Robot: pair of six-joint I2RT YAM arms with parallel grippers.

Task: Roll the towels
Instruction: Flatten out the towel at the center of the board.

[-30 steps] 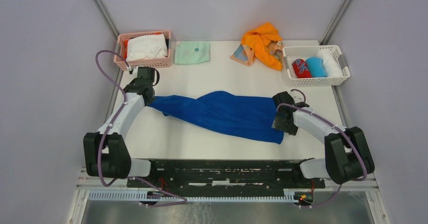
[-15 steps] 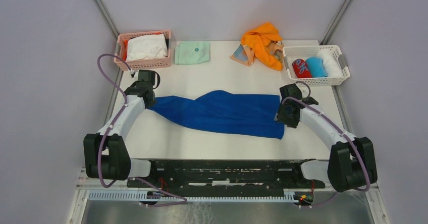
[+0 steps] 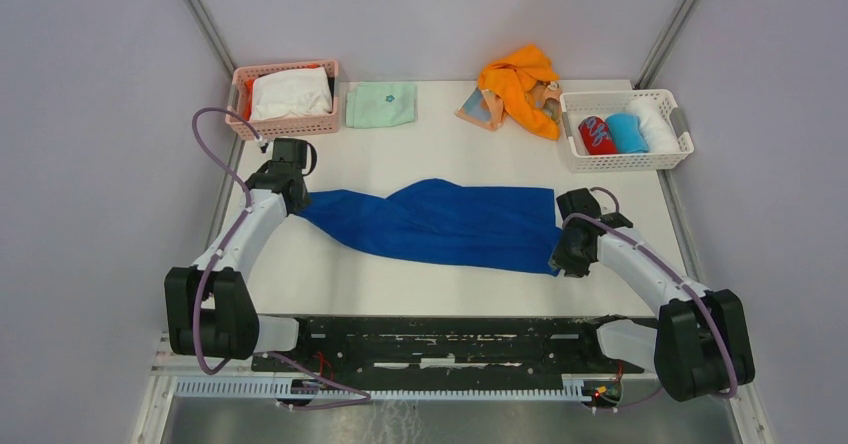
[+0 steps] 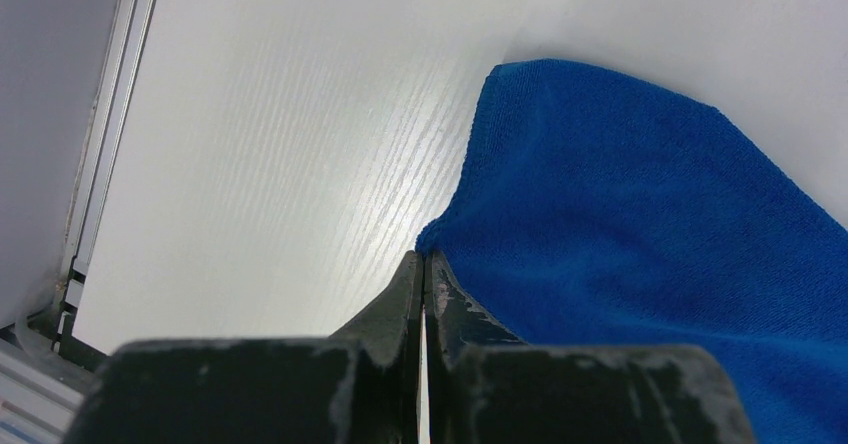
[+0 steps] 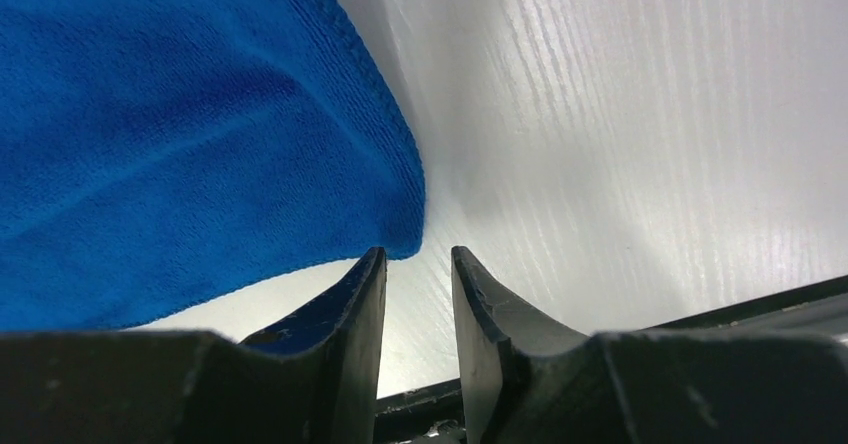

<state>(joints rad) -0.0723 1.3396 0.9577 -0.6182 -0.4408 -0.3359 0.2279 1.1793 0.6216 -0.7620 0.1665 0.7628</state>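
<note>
jaws of the left gripper [image 4: 424, 269] are clamping the blue towel [image 3: 440, 224] at mid left. the right gripper [image 5: 418, 264] jaws are standing apart just beside its lower right corner.

Flat, even overhead light for me here: the white surface [image 3: 450, 154] reads bright, with only a faint soft shadow edging the blue towel [image 3: 440, 224]. Left wrist view, a glossy sheen streaks the grain, and the left pincer [image 4: 422, 264] sits dark and blurred up close. Right wrist, a soft grey shadow hugs the towel's hem.
</note>
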